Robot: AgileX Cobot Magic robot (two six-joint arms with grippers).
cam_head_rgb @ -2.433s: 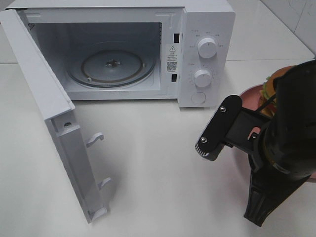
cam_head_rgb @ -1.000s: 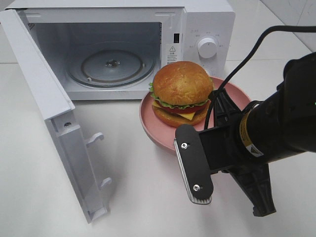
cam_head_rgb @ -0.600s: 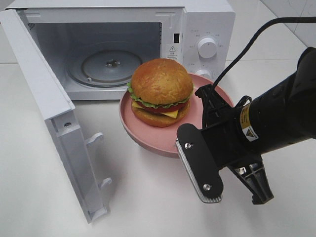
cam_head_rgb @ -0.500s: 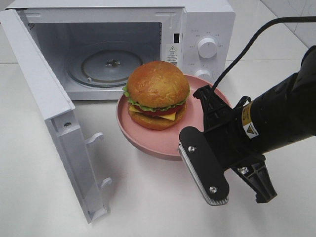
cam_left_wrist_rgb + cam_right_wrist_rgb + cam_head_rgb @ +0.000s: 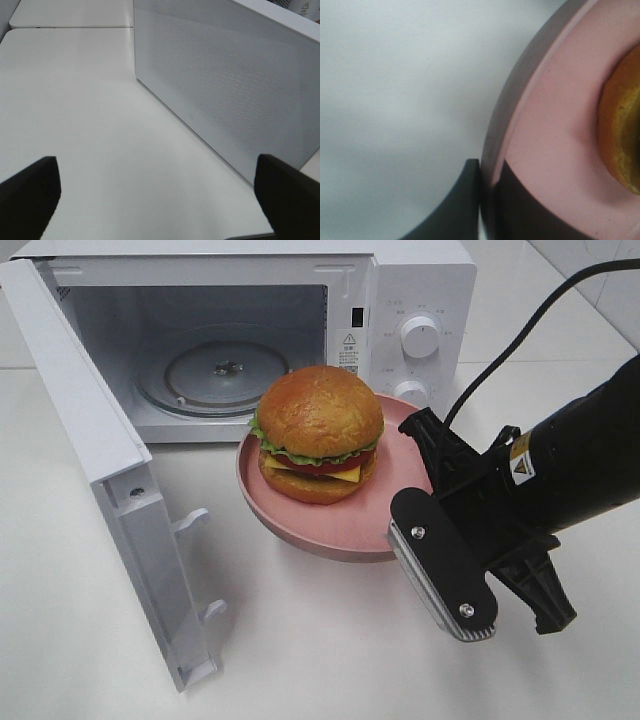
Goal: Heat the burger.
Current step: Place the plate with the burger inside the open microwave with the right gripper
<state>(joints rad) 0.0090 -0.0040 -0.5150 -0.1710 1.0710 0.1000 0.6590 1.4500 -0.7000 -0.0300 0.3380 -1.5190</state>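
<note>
The burger (image 5: 318, 430), with a glossy brown bun, lettuce, cheese and tomato, sits on a round pink plate (image 5: 300, 525). The plate hangs just above the table in front of the open microwave (image 5: 420, 300), below and right of the glass turntable (image 5: 225, 370). My right gripper (image 5: 402, 520) is shut on the plate's near-right rim. In the right wrist view both fingers (image 5: 465, 200) pinch the plate's rim (image 5: 492, 150), and the bun's edge (image 5: 620, 125) shows beyond. My left gripper (image 5: 159, 200) is open above bare table beside the microwave's open door.
The microwave door (image 5: 100, 440) stands swung out to the left, its latch hooks (image 5: 195, 522) pointing toward the plate. Two knobs (image 5: 418, 335) sit on the control panel behind the plate. The right arm's cable (image 5: 520, 330) arcs over the table.
The right arm carried the plate and burger leftward from the right side to the front of the microwave opening. Over the last half second the plate has hardly moved.
</note>
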